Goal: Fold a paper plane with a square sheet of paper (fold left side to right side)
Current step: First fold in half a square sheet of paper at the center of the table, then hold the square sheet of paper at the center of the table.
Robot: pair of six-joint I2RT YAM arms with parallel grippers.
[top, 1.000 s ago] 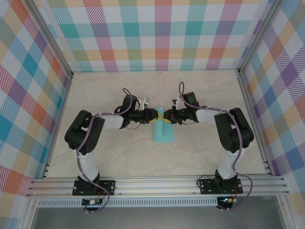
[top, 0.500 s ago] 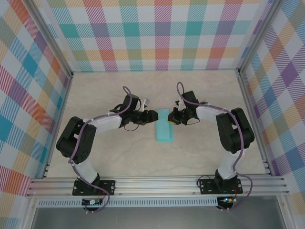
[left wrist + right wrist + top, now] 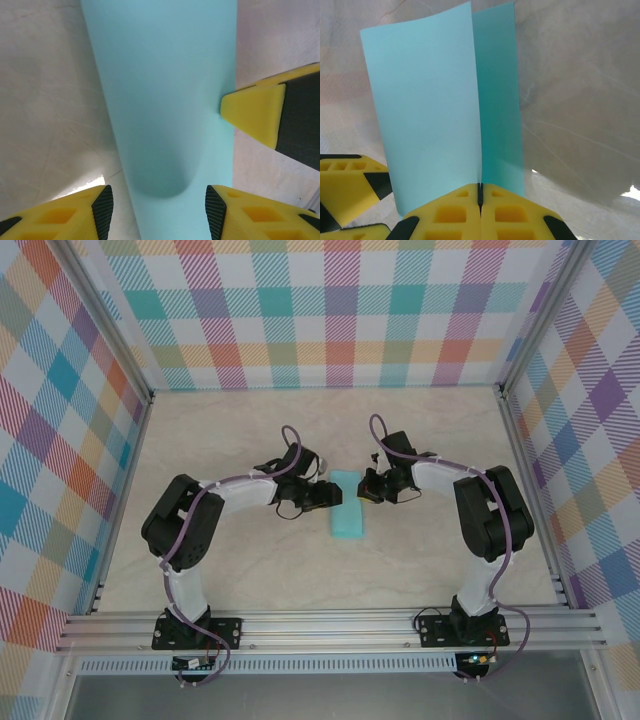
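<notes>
The square sheet of paper [image 3: 348, 512], plain light turquoise, lies folded over into a narrow strip at the table's middle. In the right wrist view its two layers [image 3: 430, 100] rise from my right gripper [image 3: 481, 192], which is shut on their edges; from above that gripper [image 3: 366, 487] sits at the strip's far right edge. My left gripper [image 3: 333, 495] is at the strip's left side. Its jaws [image 3: 157, 210] stand open, straddling the paper [image 3: 165, 100] just above it without pinching. A yellow right fingertip [image 3: 255, 117] touches the paper's right edge.
Beige marbled tabletop [image 3: 220, 570] surrounds the paper. Plaid walls [image 3: 60, 440] close in the left, back and right sides. An aluminium rail [image 3: 330, 625] carrying both arm bases runs along the near edge.
The left gripper has opened and let go of the paper, shifting slightly nearer. The two grippers, earlier tip to tip, have drawn apart, the right still holding its edge.
</notes>
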